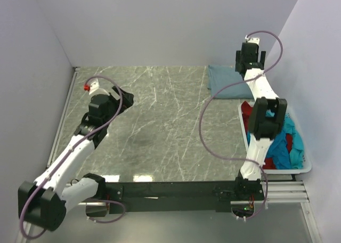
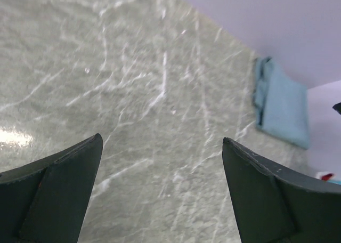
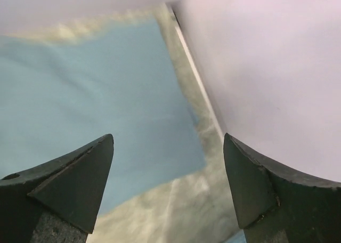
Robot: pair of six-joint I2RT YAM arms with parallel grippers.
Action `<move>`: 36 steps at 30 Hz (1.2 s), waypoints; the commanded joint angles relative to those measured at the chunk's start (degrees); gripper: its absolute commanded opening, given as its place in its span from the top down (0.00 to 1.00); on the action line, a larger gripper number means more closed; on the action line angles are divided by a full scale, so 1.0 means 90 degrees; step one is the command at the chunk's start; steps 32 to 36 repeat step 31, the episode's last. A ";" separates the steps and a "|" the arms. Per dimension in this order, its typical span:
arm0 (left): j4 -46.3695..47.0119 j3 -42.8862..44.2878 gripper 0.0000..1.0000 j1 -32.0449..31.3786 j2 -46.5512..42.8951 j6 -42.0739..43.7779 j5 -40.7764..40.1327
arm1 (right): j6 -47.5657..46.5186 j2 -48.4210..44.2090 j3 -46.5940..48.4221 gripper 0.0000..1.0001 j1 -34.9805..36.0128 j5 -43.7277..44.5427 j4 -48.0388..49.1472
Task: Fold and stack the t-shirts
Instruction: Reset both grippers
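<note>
Right gripper [image 3: 168, 139] jaws spread, empty, above folded grey-blue t-shirt [image 3: 96, 94] at far right corner of table [image 1: 160, 126]. Left gripper [image 2: 162, 139] likewise wide, empty, over bare marble. Turquoise and dark red t-shirts [image 1: 292, 140] heaped in white bin [image 1: 306, 167]

1. A folded t-shirt [image 1: 224, 83] lies on the desk [image 1: 160, 120], in its far right corner.
2. Nearer, at the desk's right edge, sits a bin [image 1: 301, 170] with loose t-shirts [image 1: 282, 147] heaped in it.
3. The right gripper [image 3: 168, 142] hangs over the folded t-shirt; the left gripper [image 2: 162, 142] hangs over the desk's left side.
</note>
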 commanded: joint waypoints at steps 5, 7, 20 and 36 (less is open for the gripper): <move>0.0056 -0.0595 0.01 0.0027 -0.1223 -0.0198 -0.0066 | 0.1845 -0.3073 -0.2676 0.10 0.1236 -0.0200 0.0728; -0.0168 -0.0654 0.01 0.0027 -0.1429 -0.0305 -0.0075 | 0.2392 -0.3930 -0.3779 0.10 0.1566 -0.0559 0.0874; -0.0891 -0.1532 0.01 0.0027 -0.2660 -0.0559 -0.0065 | 0.4092 -0.8113 -0.8703 0.09 0.2438 -0.2679 0.2229; -0.1331 -0.1816 0.01 0.0027 -0.3481 -0.0696 -0.0241 | 0.4151 -0.9853 -0.9379 0.08 0.2448 -0.2486 0.1803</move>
